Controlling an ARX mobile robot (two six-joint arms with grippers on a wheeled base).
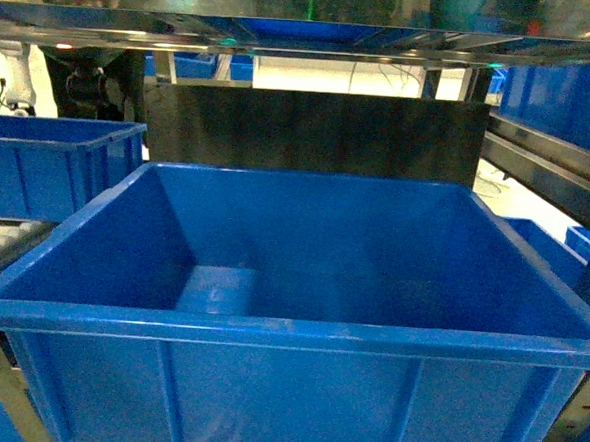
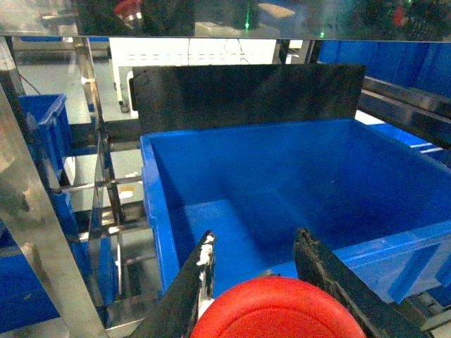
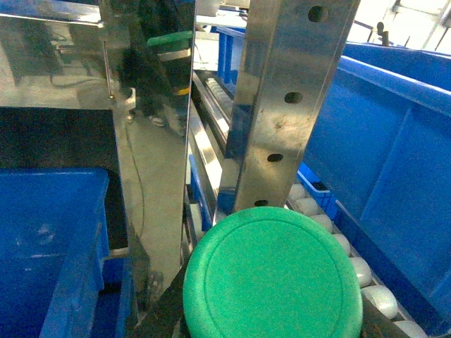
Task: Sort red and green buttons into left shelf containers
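Blue bin (image 1: 288, 331) fills the head view, sitting on the metal shelf (image 2: 42, 232) in front of a black panel (image 1: 315, 132). Red button (image 2: 282, 310) sits clamped between the left gripper (image 2: 257, 282) fingers, just before the bin's near rim. Green button (image 3: 273, 278) is held in the right gripper (image 3: 271, 317), beside a perforated steel post (image 3: 296, 91).

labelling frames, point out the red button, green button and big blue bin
red button (image 2: 278, 310), left wrist view, cap top
green button (image 3: 273, 278), right wrist view, cap middle
big blue bin (image 1: 288, 332), head view, near rim
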